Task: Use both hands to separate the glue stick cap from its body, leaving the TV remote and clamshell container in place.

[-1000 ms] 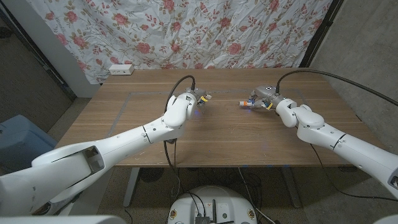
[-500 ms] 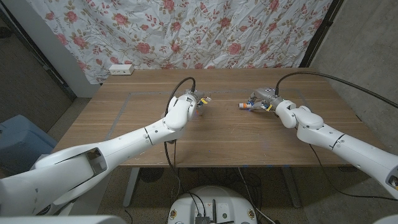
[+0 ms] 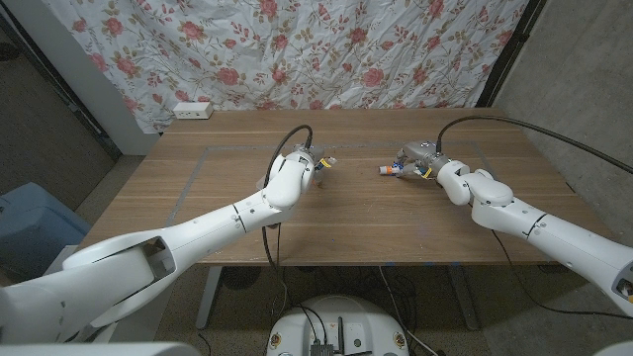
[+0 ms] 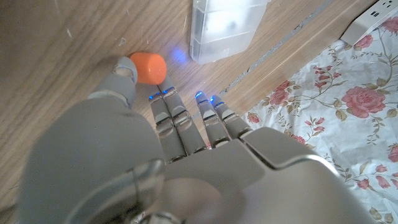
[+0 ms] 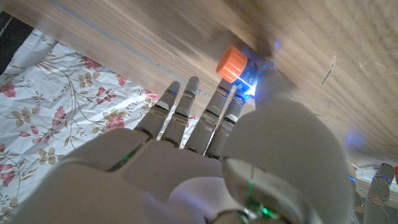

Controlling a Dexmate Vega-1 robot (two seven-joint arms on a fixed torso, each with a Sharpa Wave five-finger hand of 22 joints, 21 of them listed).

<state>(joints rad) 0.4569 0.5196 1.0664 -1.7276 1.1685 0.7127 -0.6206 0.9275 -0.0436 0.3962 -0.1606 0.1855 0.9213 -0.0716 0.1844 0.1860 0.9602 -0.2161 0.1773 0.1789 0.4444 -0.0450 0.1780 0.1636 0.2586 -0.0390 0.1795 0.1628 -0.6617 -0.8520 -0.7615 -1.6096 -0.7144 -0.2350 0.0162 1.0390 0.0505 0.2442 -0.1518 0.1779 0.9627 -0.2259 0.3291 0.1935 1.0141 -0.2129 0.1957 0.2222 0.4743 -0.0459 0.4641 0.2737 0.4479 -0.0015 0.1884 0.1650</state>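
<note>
Left hand [image 4: 180, 155] has its thumb tip at a smooth round orange cap [image 4: 150, 67] beside a translucent plastic clamshell container [image 4: 221, 28]. Right hand [image 5: 249, 155] grips the cylindrical glue stick body [image 5: 239, 67] over the wood-grain worktop [image 3: 218, 198].

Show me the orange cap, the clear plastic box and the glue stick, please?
orange cap [image 4: 149, 66], left wrist view, on its rounded side.
clear plastic box [image 4: 221, 28], left wrist view, on its lid.
glue stick [image 5: 239, 67], right wrist view, on its orange end.

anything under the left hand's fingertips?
In the left wrist view, an orange cap lies on the table at the left hand thumb tip. Contact is unclear; the hand hides whatever's under its palm.
</note>
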